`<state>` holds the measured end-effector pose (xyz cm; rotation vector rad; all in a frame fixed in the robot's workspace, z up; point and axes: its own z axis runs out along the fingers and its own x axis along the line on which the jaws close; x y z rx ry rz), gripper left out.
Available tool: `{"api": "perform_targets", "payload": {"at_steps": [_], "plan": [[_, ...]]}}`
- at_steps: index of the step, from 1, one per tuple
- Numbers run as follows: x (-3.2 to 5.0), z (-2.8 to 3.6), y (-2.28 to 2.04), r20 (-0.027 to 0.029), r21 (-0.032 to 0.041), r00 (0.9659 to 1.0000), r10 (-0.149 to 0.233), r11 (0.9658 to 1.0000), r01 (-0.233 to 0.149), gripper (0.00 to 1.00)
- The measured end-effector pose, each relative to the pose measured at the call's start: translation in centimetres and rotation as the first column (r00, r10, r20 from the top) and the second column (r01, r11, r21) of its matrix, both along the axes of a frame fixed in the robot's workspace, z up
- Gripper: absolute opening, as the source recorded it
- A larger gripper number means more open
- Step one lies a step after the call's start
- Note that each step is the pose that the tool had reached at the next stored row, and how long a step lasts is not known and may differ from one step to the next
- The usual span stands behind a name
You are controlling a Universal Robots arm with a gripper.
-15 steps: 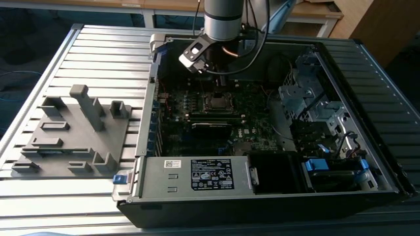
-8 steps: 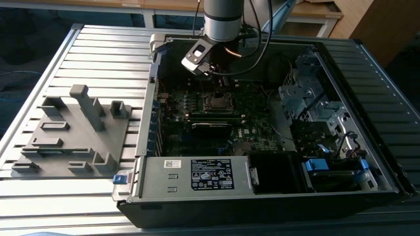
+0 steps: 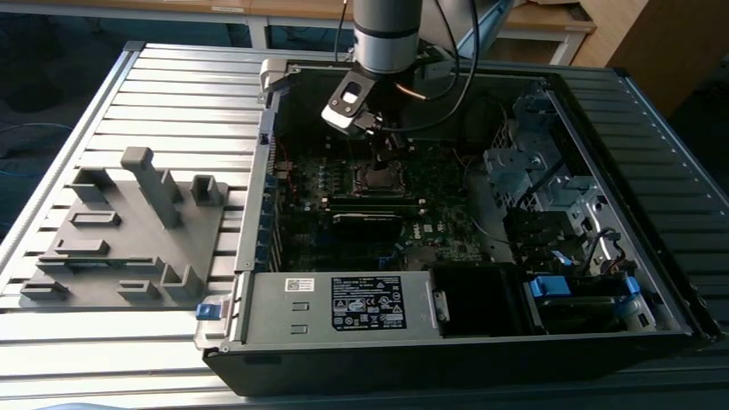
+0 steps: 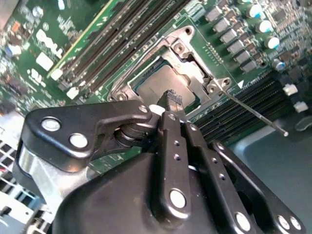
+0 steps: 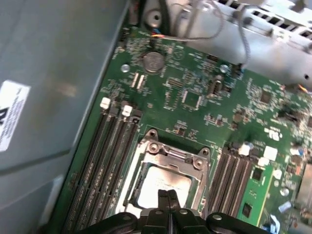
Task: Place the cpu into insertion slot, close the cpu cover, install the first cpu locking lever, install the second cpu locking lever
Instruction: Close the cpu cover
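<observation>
The cpu (image 4: 156,84) (image 5: 165,184) lies flat in the insertion slot (image 3: 376,178) on the green motherboard inside the open computer case. The silvery cpu cover (image 4: 194,68) (image 5: 171,157) lies down around it, framing the chip. A thin metal locking lever (image 4: 253,115) sticks out from one corner of the socket, raised off the board. My gripper (image 3: 381,147) (image 4: 171,99) (image 5: 168,196) hangs just above the chip's edge with its fingers pressed together and nothing between them.
Long black memory slots (image 5: 105,161) (image 4: 243,102) run along both sides of the socket. The case walls (image 3: 259,171), a power supply (image 3: 341,303) and a drive cage (image 3: 535,171) hem in the board. A grey fixture plate (image 3: 125,231) lies on the table outside the case.
</observation>
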<state>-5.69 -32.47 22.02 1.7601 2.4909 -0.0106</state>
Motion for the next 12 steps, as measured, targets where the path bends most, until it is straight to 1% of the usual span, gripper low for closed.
{"api": "perform_targets", "payload": {"at_steps": [3, 6, 9, 12], "plan": [[0.0, -0.04, 0.0, 0.0, 0.0, 0.9985, 0.054, 0.9985, -0.054, 0.11], [0.0, -0.07, 0.0, 0.0, 0.0, 0.9942, 0.108, 0.9942, -0.108, 0.11], [0.0, -0.11, 0.0, 0.0001, 0.0, 0.9867, 0.163, 0.9867, -0.163, 0.11], [0.0, -0.15, 0.0, 0.0, 0.0, 0.9765, 0.216, 0.9765, -0.216, 0.11]]}}
